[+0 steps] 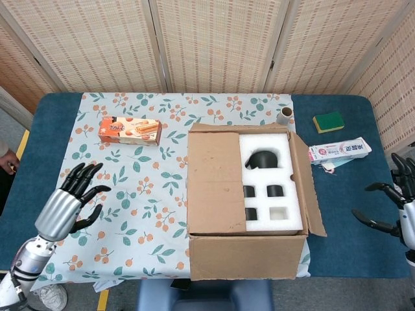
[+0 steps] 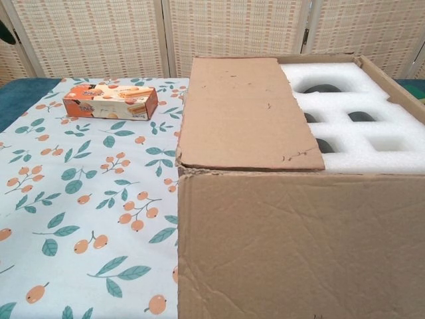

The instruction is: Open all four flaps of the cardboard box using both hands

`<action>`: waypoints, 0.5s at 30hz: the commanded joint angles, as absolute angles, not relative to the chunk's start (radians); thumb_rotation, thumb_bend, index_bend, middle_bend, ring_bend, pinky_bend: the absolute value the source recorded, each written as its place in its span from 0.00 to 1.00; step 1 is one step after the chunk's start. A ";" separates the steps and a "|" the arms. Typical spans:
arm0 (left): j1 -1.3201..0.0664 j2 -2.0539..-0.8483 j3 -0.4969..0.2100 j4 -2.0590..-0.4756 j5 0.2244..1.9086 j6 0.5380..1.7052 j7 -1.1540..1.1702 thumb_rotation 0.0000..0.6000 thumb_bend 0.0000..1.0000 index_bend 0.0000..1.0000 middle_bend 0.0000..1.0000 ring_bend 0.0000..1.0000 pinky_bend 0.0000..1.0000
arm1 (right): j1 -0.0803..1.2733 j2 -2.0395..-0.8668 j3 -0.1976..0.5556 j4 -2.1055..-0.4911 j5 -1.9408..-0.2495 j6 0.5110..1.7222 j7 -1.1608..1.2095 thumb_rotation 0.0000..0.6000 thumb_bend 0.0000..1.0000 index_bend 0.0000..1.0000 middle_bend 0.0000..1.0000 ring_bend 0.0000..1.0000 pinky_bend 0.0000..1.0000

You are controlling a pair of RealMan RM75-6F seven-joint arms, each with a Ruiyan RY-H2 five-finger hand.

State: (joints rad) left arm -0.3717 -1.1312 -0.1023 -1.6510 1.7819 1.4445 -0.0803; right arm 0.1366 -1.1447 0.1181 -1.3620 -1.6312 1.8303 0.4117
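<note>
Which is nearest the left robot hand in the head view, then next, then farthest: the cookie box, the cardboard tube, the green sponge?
From the left robot hand:
1. cookie box, up on the tablecloth.
2. cardboard tube, behind the box.
3. green sponge, far right.

— Where's the cardboard box (image 1: 246,201) from me?
— Dead ahead at twelve, foam insert (image 1: 272,184) inside. Snack carton (image 1: 130,130) sits at eleven o'clock.
— And two o'clock?
— Sponge (image 1: 329,122) behind toothpaste box (image 1: 339,151); tube (image 1: 284,116) behind the box.
</note>
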 commanded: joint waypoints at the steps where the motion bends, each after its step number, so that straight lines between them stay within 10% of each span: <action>1: -0.487 -1.110 -0.169 -1.749 1.741 1.306 -0.028 1.00 0.65 0.41 0.01 0.00 0.00 | 0.117 -1.142 0.159 -1.343 -1.594 1.874 0.463 0.89 0.20 0.45 0.00 0.00 0.00; 15: -0.800 -1.245 -0.301 -1.664 1.510 0.948 0.021 1.00 0.96 0.48 0.01 0.00 0.00 | 0.101 -1.109 0.190 -1.309 -1.530 1.812 0.651 0.93 0.20 0.45 0.00 0.00 0.00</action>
